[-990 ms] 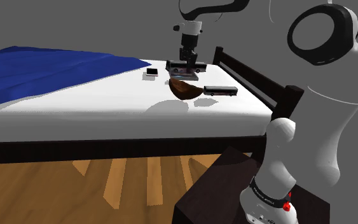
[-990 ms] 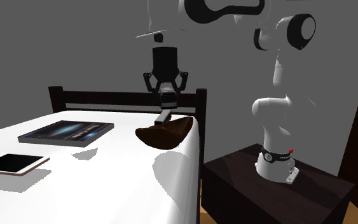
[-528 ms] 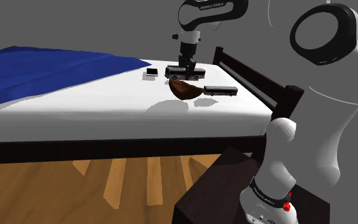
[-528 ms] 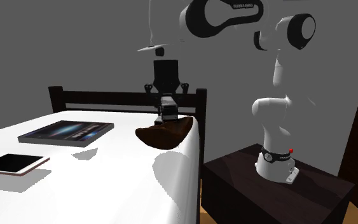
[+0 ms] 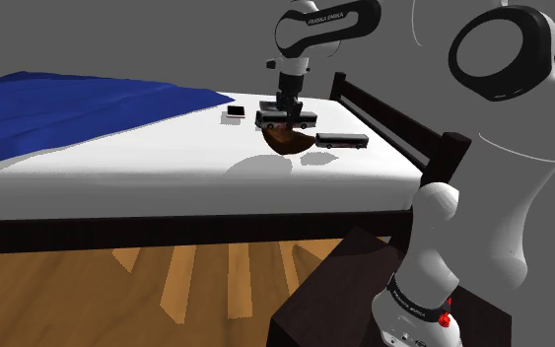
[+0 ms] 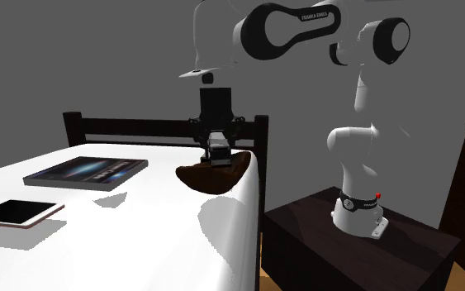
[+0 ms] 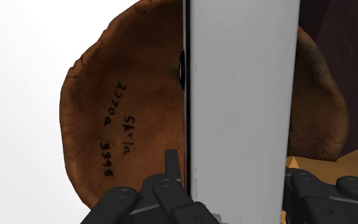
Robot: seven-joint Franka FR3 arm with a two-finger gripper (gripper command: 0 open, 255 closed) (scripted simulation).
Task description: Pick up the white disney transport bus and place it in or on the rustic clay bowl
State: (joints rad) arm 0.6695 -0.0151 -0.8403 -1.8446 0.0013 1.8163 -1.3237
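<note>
Bed (image 5: pixel 157 163) below; claw (image 7: pixel 233 191) clasps bus (image 7: pixel 241 95).

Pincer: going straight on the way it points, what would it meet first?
The brown bowl directly below; the white bus clasped in the pincer would likely touch its inside first, though the gap is unclear.

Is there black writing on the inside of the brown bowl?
Yes, the wrist view shows black handwritten marks on the inner wall of the brown bowl, next to the white bus.
</note>
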